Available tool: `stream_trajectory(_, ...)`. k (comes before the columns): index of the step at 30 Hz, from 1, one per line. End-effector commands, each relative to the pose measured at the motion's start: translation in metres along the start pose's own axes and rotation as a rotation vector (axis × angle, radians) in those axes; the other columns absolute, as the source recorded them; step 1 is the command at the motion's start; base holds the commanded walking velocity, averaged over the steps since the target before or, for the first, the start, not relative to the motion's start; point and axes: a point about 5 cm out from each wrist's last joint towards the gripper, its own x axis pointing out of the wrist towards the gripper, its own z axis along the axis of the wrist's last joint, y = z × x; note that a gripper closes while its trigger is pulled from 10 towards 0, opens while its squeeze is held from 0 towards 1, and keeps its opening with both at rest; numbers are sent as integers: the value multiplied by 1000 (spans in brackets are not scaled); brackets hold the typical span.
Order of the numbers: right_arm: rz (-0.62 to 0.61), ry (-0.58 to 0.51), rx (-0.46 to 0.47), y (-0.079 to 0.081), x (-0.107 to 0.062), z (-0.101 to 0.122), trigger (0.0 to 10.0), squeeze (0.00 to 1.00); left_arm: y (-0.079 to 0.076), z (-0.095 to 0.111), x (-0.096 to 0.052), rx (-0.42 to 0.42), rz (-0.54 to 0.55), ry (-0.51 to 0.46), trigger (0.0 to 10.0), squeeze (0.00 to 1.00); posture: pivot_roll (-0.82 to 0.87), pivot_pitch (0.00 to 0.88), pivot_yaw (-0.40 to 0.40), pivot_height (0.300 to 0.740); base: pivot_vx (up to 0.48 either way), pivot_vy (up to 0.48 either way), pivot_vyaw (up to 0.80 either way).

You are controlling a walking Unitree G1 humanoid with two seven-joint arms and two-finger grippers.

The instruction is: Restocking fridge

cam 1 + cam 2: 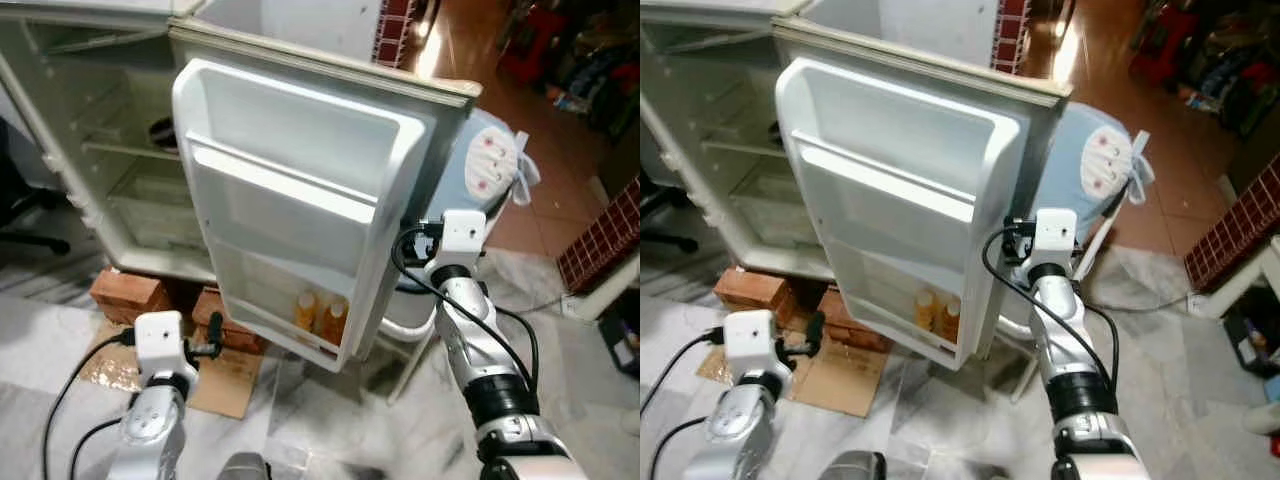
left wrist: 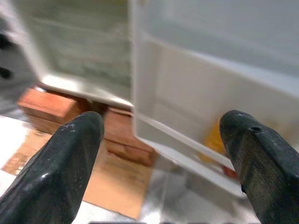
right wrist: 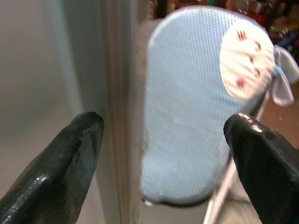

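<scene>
Nearest the camera: two silver arms, each ending in two long black fingers.

Left gripper (image 1: pixel 215 335): low, in front of the red bricks (image 1: pixel 130 292) and flattened brown cardboard (image 1: pixel 228 380) under the cabinet of the white fridge (image 1: pixel 120 200). Fingers (image 2: pixel 65 163) spread wide, nothing between them. Aimed at the lower inner face of the white fridge door (image 1: pixel 300 190), toward its bottom door shelf (image 1: pixel 285 325).

Right gripper (image 3: pixel 163 154): raised beside the outer free edge of the door, on the side away from the hinge. Fingers (image 3: pixel 261 158) apart, empty; door edge lined up just inside one finger, pale blue padded chair back with white patch (image 1: pixel 490 165) behind the gap. Contact with the door: cannot tell.

Task items: two bottles of orange drink (image 1: pixel 320 315), upright, side by side, touching or nearly so, seated in the bottom door shelf. Long axes vertical. Upper door shelves bare; a dark round item (image 1: pixel 163 133) on one cabinet shelf.

Deciding relation: door standing open, swung out between the two arms, inner face toward the left arm, outer edge at the right arm. Bottles ahead of and slightly right of the left gripper, near it; well below the right gripper and on the far face of the door from it. Judgement: left arm nearer for any shelf work; right arm placed for holding or swinging the door.
</scene>
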Motion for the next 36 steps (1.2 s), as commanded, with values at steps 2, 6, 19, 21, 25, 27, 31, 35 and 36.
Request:
stream_trajectory(2,-2,-44,3,5,8,13,10000,0,-1,-8,2,41,-32,45,10000,0,89,0,-32,740,0,0,0)
stream_trajectory(6,-59,-54,11,4,18,21,10000,0,-5,-3,3,102,-59,38,10000,0,90,0,-25,740,0,0,0)
stream_trajectory(19,250,-70,212,83,35,63,10000,0,-7,-1,-6,82,-33,21,10000,0,136,0,-62,740,0,0,0)
stream_trajectory(21,337,-63,220,86,27,57,10000,0,-7,-2,-6,79,-31,23,10000,0,131,0,-63,740,0,0,0)
stream_trajectory(25,606,-29,201,84,-2,39,10000,0,-8,-3,-6,79,-40,29,10000,0,100,0,-49,740,0,0,0)
stream_trajectory(27,658,-17,213,81,-8,36,10000,0,-9,-3,-6,83,-48,31,10000,0,97,0,-47,740,0,0,0)
stream_trajectory(31,610,71,36,35,-13,4,10000,0,-10,-2,-4,93,-63,45,10000,0,76,0,-39,740,0,0,0)
stream_trajectory(35,417,175,-105,-2,-3,-9,10000,0,-7,-2,-5,64,-15,57,10000,0,78,0,-40,740,0,0,0)
stream_trajectory(36,370,195,-129,-8,-1,-10,10000,0,-6,-3,-6,57,-7,59,10000,0,90,0,-45,740,0,0,0)
